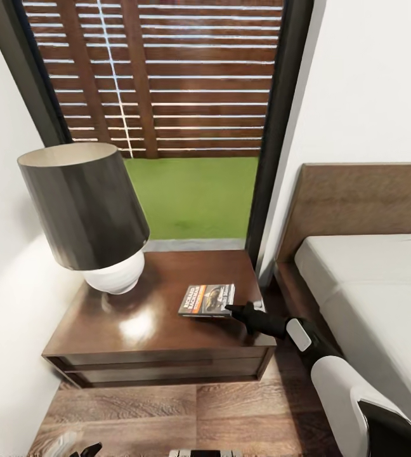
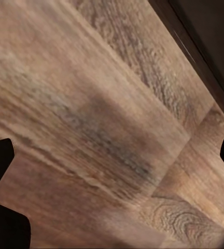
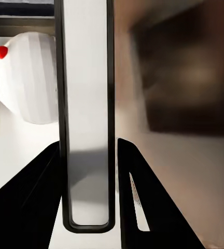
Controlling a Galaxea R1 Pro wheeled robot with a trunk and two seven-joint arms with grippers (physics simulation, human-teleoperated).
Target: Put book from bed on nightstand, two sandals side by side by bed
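Placing: book (image 1: 207,299) held level just above nightstand (image 1: 161,330) top, near its bed-side edge, cover up.
Right gripper (image 1: 231,310): at the book's near corner, touching its edge; right wrist view shows two dark fingers (image 3: 138,197) either side of a pale upright slab, probably the book seen edge-on; still clamped.
Left gripper (image 2: 112,176): fingers wide apart, nothing between them, hanging over wood floor (image 2: 91,104) in front of the nightstand.
Lamp (image 1: 88,212): on the nightstand's far-from-bed side, well apart from book.
Bed (image 1: 370,279): beside the nightstand, mattress bare where visible.
Sandals: not seen here.
Handling: book looks thin, light, a bit bendy; cover likely slick. Best hold is a pinch across the spine or an edge overhanging the nightstand; flat on the glossy top it may slide rather than lift.
Stage: book step looks about done; sandals left.
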